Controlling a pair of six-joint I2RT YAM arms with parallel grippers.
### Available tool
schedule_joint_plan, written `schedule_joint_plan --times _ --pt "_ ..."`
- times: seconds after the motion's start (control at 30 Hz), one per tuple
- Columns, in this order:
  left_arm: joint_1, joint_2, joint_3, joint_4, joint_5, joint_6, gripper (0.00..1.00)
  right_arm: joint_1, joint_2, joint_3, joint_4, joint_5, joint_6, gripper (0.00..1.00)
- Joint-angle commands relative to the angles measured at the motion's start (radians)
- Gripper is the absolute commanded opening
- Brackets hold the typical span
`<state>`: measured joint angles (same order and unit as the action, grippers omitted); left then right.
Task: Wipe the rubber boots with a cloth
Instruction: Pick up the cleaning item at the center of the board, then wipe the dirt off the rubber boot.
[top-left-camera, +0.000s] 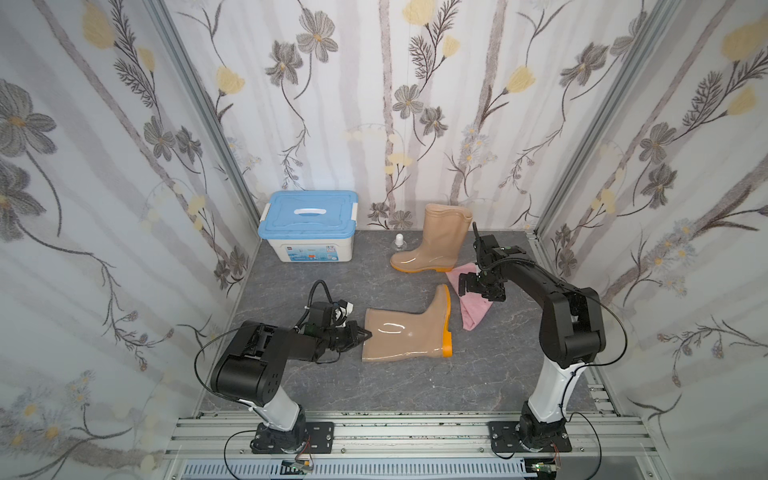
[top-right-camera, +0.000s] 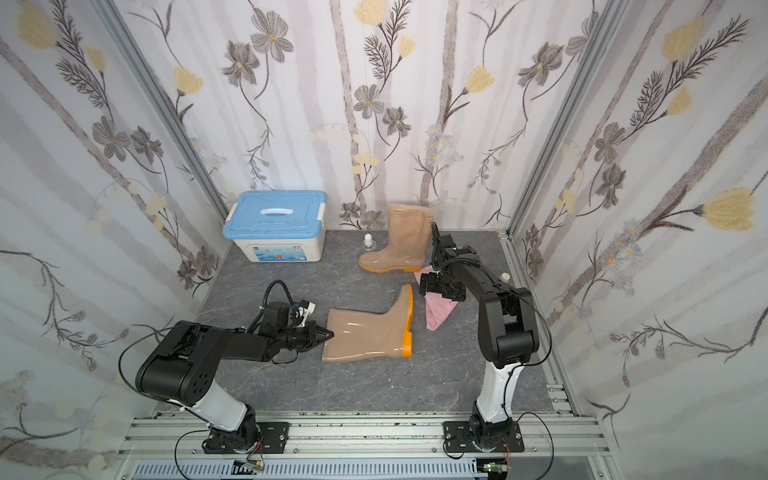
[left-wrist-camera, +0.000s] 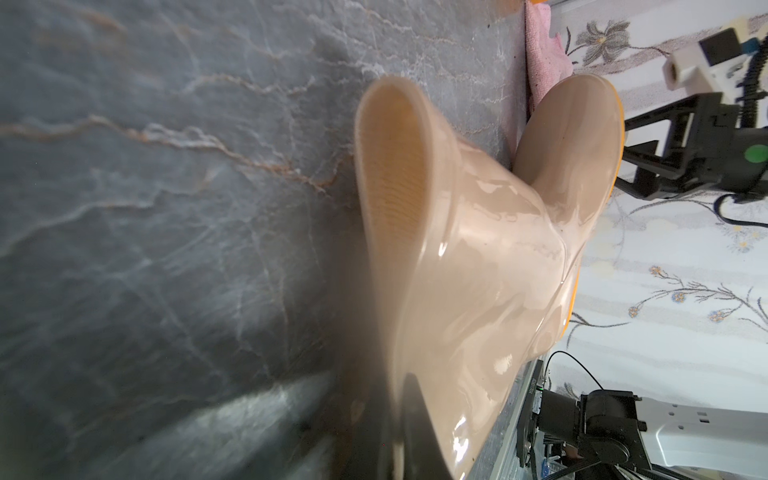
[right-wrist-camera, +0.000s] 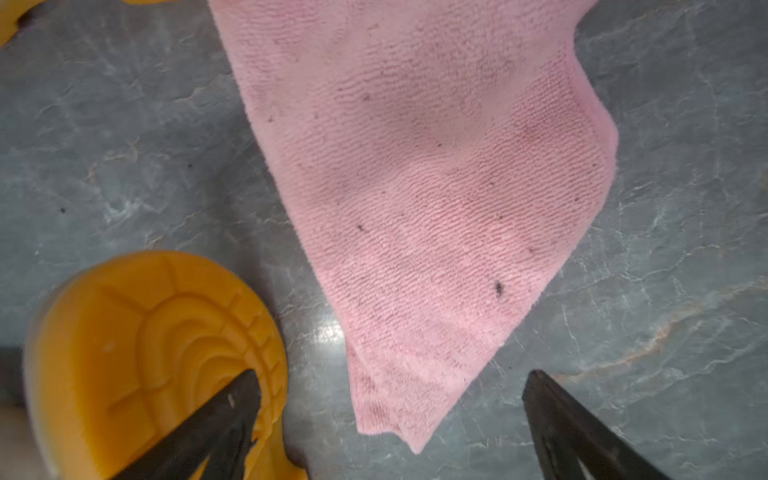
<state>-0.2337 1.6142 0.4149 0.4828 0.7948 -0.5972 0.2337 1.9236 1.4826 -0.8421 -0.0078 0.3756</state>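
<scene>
Beneath the right pincer (top-left-camera: 482, 291) the pink cloth (top-left-camera: 473, 315) lies loose on the grey desk (top-left-camera: 316, 386); that pincer's jaws stand wide apart, holding nothing (the wrist view shows both fingers (right-wrist-camera: 216, 424) clear of the fabric); just beside it is the orange sole of the lying boot (top-left-camera: 403, 332), tipped on its side; at that boot's open end the left pincer (top-left-camera: 366, 332) is pinched narrow on the cuff; beyond the right pincer the standing boot (top-left-camera: 432, 245) is upright, close to the cloth's far corner; a blue-lidded box (top-left-camera: 307, 226) sits well beyond the left pincer.
</scene>
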Motion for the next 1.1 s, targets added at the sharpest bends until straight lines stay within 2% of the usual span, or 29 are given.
schedule_joint_plan --times 0.0,0.17,0.33,0.4,0.47,0.5,0.53,0.57,0.6,0.7,0.8,0.93,1.0,1.07 --pt "0.003 -0.009 -0.005 0.043 0.008 -0.003 0.0 -0.01 0.066 0.042 0.052 -0.016 0.101 0.99" --pt "0.004 -0.002 -0.006 0.062 0.02 -0.009 0.0 -0.01 0.147 0.08 0.076 0.018 0.201 1.0" --pt "0.004 0.011 -0.006 0.085 0.034 -0.017 0.0 -0.01 0.207 0.097 0.075 0.085 0.24 0.99" --pt "0.007 0.014 -0.006 0.092 0.038 -0.02 0.0 -0.006 0.232 0.1 0.073 0.081 0.238 0.93" --pt "0.008 0.016 -0.008 0.096 0.04 -0.021 0.0 0.009 0.224 0.088 0.065 0.131 0.218 0.79" --pt "0.01 0.018 -0.008 0.098 0.04 -0.022 0.0 0.009 0.213 0.07 0.07 0.144 0.209 0.68" --pt "0.011 0.017 -0.008 0.1 0.04 -0.024 0.0 0.008 0.196 0.045 0.078 0.15 0.199 0.35" --pt "0.012 0.018 -0.007 0.102 0.04 -0.025 0.0 0.007 0.177 0.022 0.077 0.16 0.189 0.1" --pt "0.012 0.017 -0.01 0.103 0.041 -0.025 0.0 0.006 0.159 0.002 0.074 0.169 0.181 0.0" --pt "0.013 0.014 -0.012 0.103 0.04 -0.027 0.0 0.012 0.064 -0.068 0.086 0.176 0.133 0.0" --pt "0.014 0.007 -0.015 0.102 0.035 -0.029 0.0 0.058 -0.092 -0.138 0.103 0.202 0.084 0.0" --pt "0.013 0.0 -0.022 0.105 0.034 -0.03 0.0 0.248 -0.273 -0.145 0.115 0.266 0.014 0.0" --pt "0.011 0.002 -0.025 0.115 0.035 -0.033 0.0 0.335 -0.288 -0.097 0.065 0.326 0.035 0.0" --pt "0.012 0.001 -0.027 0.124 0.04 -0.035 0.0 0.407 -0.282 -0.061 0.045 0.336 0.068 0.0"
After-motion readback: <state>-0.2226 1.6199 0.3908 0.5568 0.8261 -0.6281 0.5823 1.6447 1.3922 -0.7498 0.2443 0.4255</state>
